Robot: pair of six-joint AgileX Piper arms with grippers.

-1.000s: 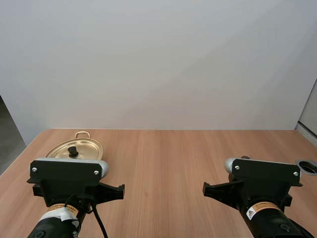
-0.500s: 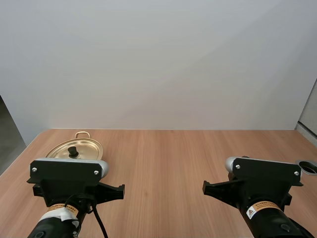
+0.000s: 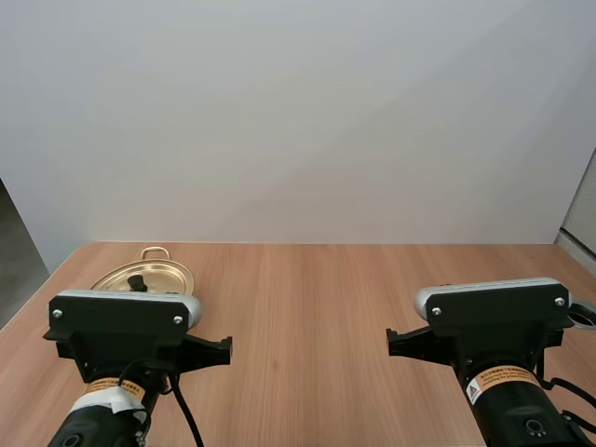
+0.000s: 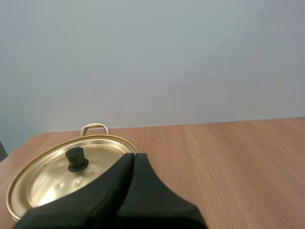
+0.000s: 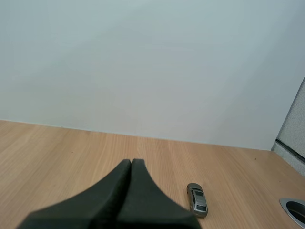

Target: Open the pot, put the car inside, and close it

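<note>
Arms are both starting to rise at the near edge of the light wooden surface (image 3: 307, 307) in the high view, and the round golden metal pot (image 3: 169, 272) is sitting at the far left, just beyond the left arm, with its lid on.

From the left wrist, the left gripper (image 4: 134, 157) is showing its fingers pressed together into one dark wedge, aiming forward at the wall, to the right of the flat golden lid (image 4: 102, 162) and its small black knob (image 4: 76, 159).

From the right wrist, the right gripper (image 5: 132, 163) is likewise closed on nothing, with the small grey toy car (image 5: 197, 199) lying just to its right, near a round metal-rimmed hole (image 5: 296, 208).

I judge the knob is asking for a centred pinch, or the lid may be slipping and clattering. The car may be rolling away if a fingertip is nudging it.
</note>
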